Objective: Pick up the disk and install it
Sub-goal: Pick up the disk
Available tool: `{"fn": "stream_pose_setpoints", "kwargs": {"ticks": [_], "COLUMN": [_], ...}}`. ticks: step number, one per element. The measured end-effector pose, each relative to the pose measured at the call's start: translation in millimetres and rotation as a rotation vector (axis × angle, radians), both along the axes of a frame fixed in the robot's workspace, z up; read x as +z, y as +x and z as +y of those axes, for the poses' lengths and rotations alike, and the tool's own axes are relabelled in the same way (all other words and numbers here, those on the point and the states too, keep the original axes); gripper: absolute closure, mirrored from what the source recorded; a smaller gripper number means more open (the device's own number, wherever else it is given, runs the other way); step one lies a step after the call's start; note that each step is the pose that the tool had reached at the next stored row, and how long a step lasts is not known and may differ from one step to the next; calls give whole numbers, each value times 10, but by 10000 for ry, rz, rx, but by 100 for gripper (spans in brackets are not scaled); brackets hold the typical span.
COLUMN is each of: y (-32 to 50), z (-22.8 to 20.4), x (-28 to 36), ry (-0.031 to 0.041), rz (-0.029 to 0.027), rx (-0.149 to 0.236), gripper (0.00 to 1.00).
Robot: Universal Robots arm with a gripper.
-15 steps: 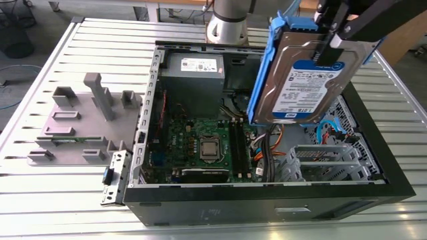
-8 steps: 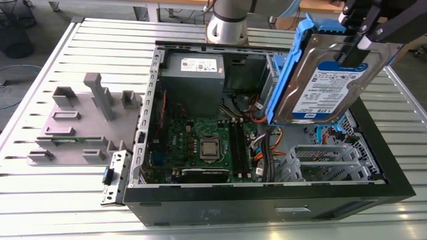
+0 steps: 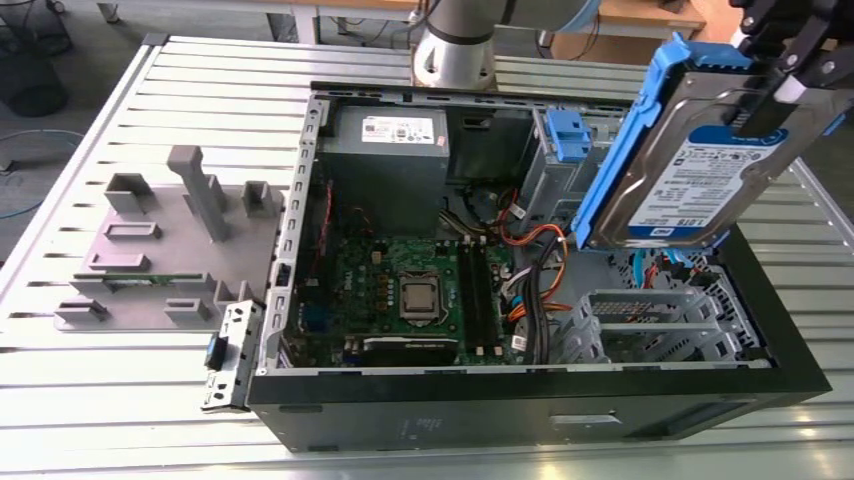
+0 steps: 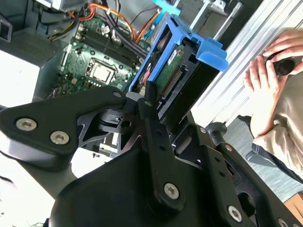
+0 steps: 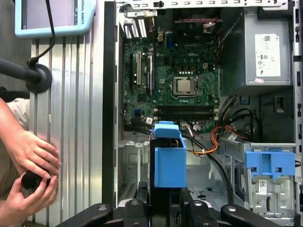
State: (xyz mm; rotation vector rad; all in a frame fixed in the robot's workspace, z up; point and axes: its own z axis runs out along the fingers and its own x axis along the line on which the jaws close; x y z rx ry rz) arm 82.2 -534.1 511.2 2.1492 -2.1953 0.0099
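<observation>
- Exterior view: the gripper (image 3: 771,100), clamped on the disk (image 3: 687,175), holds it aloft over the open computer case (image 3: 534,385).
- Pickup looks done; installation is not yet done.

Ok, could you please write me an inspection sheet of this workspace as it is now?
Surface: slatted metal table, carrying an open computer case.
Job's things: the disk, in its blue carrier, held on edge above the case, not installed.
Clutter: grey fixture block on the table beside the case.
Grippers: gripper shut on the disk.
Cables: orange and black cables lying inside the case near the motherboard.
Surroundings: a person's hands by the table edge, around a dark object; teach pendant on the table.
</observation>
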Motion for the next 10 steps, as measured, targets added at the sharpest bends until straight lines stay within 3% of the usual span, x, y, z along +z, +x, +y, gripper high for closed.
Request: {"fn": "stream_pose_setpoints", "kwargs": {"ticks": [5, 10], "y": [172, 218], "z": [0, 1], "x": [0, 0], "ry": [0, 4], "rz": [2, 2], "rx": [1, 1], "gripper": [65, 65]}}
